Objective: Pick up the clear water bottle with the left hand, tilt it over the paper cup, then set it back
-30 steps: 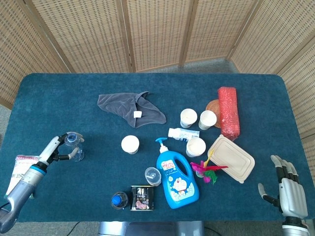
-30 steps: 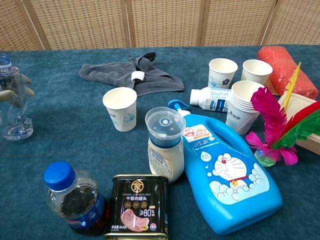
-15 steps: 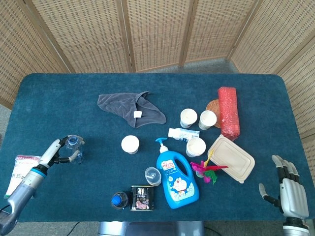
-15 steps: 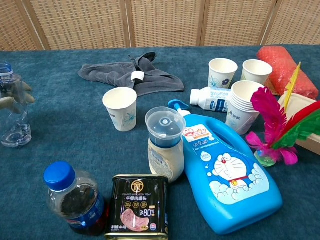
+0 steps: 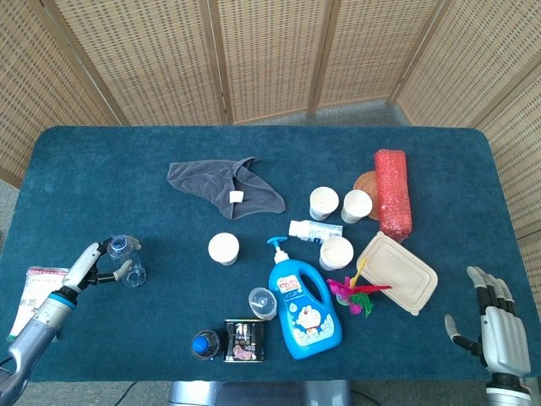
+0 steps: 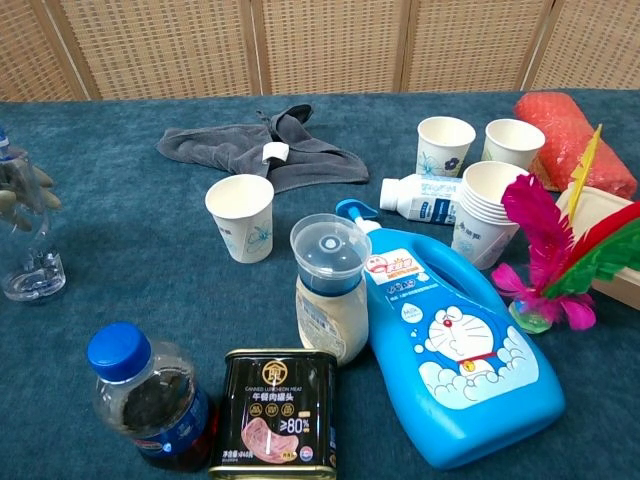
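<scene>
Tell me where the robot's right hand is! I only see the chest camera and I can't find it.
Observer: The right hand is at the near right corner of the table, fingers apart, holding nothing.
Operator: What about the other one? I only see fingertips at the edge.
Observer: From the head view, the left hand has its fingers around the clear water bottle, well left of the lone paper cup.
Operator: Is anything else over there?
Observer: Yes, a pinkish-white packet lies at the table's left edge, beside the left forearm.
</scene>
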